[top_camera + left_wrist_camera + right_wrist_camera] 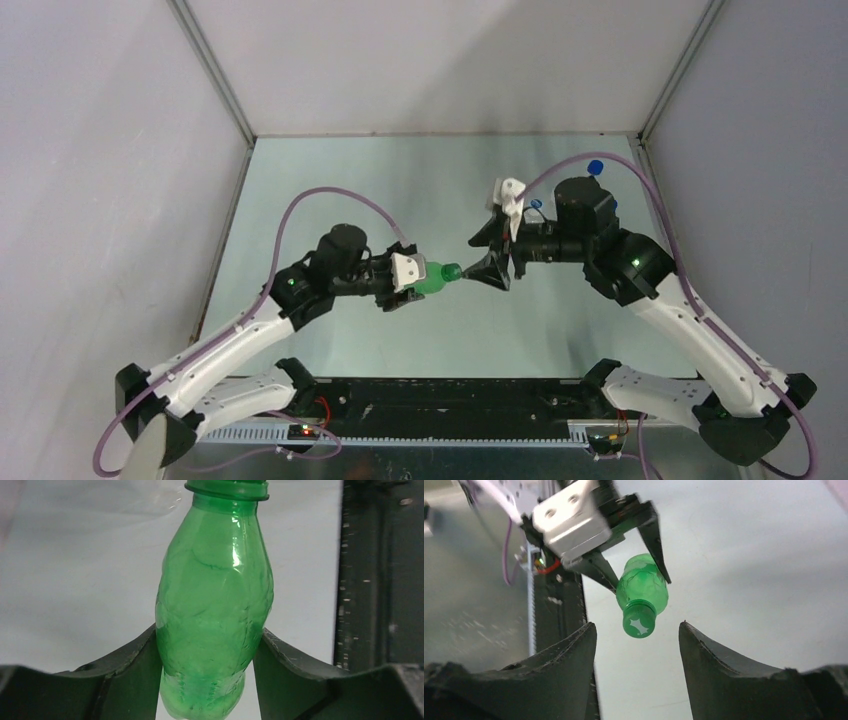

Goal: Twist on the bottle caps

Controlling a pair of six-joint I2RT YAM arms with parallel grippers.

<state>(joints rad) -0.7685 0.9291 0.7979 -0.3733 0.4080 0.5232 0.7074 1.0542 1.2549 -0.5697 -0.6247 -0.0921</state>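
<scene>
One crinkly translucent green bottle (215, 605), dark green cap (639, 622) on, hangs sideways over mid-table, clamped round its belly by the left gripper (415, 283), right gripper (489, 257) gaping empty just right of it.

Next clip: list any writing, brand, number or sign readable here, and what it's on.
No readable words or numbers.
Dark green round plastic screw cap: white star-shaped mark, no lettering.
Translucent green plastic bottle: no label.
Black rail: fine pale marks, too small to read.
</scene>
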